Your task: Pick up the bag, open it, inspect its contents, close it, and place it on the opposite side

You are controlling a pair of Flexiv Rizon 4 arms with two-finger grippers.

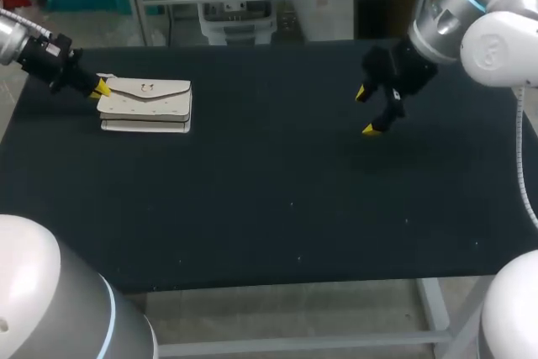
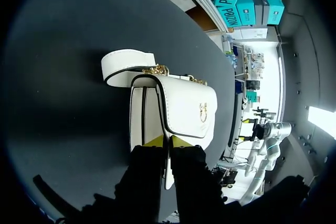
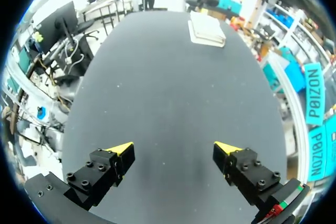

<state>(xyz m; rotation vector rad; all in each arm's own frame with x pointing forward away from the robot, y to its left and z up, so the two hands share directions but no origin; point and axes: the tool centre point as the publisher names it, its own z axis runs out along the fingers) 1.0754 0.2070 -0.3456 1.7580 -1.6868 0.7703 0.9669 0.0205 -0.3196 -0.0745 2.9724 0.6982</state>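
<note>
A white handbag [image 1: 147, 105] with a flap and a small gold clasp lies flat on the black table [image 1: 269, 208] at the far left. My left gripper [image 1: 101, 87] is at the bag's left end. In the left wrist view the gripper [image 2: 168, 142] is shut on the bag [image 2: 178, 106], with a thin white edge pinched between the yellow tips. The white strap [image 2: 123, 66] and gold chain [image 2: 157, 70] lie beyond the bag. My right gripper [image 1: 368, 111] hangs open above the table's right half, holding nothing. From its wrist view the gripper [image 3: 173, 150] faces the distant bag [image 3: 206, 30].
Dark tabletop lies bare between the bag and my right gripper and toward the front edge [image 1: 277, 279]. Nothing else stands on the table.
</note>
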